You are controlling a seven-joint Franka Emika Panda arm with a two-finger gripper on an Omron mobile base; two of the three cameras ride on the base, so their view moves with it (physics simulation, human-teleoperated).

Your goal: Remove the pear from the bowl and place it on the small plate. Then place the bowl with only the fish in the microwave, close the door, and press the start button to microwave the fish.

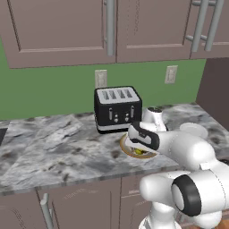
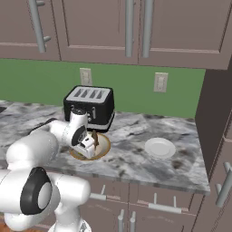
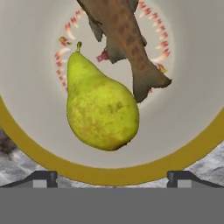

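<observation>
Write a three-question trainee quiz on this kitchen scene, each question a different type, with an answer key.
1. True or false: the pear already lies on the small plate.
2. What else lies in the bowl beside the pear? A) the fish B) a spoon C) bread
3. Fill in: behind the bowl stands a black ____.

Key:
1. False; it is in the bowl, under the open gripper.
2. A
3. toaster

Speckled matt pear (image 3: 101, 109), marbled stone counter (image 1: 53, 147)
</observation>
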